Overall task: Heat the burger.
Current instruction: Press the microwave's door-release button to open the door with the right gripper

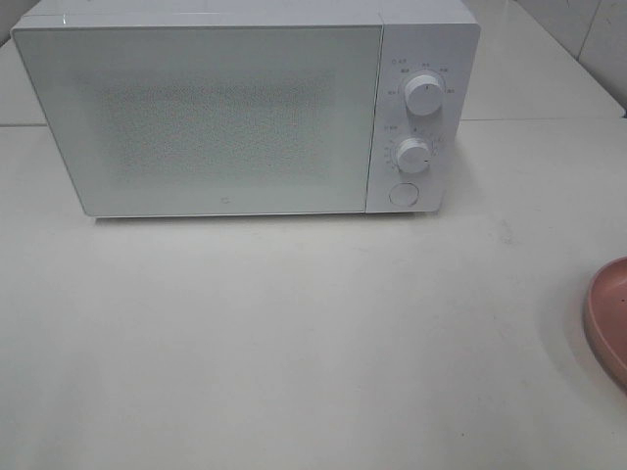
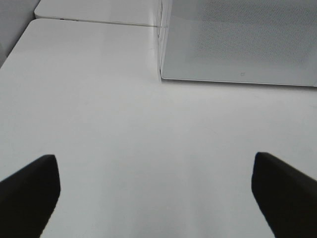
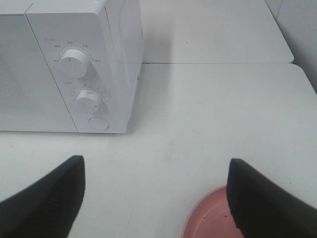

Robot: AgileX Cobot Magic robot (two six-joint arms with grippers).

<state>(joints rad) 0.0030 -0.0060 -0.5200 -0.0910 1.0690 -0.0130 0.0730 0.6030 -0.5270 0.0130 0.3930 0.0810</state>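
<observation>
**Microwave shut, burger out of sight, both tools empty**

White table (image 1: 294,343) carries a white microwave (image 1: 196,117) at the back, its door closed and frosted, so nothing can be seen inside. The pink plate (image 1: 609,318) sits at the right table edge, and the part that shows is bare. The burger is in no view, either off frame or behind the door, cannot tell which.

On the panel there is an upper knob (image 1: 424,95), a lower knob (image 1: 412,155) and a round button (image 1: 403,194) under them. Left tool (image 2: 153,158) is spread wide and empty over bare table. Right tool (image 3: 154,162) is also spread and empty, above the plate rim and facing the panel.

Likely step is opening the door. The right tool is nearest: press the button squarely with one finger, avoid bumping the knobs, and keep the left tool out of the door swing.
</observation>
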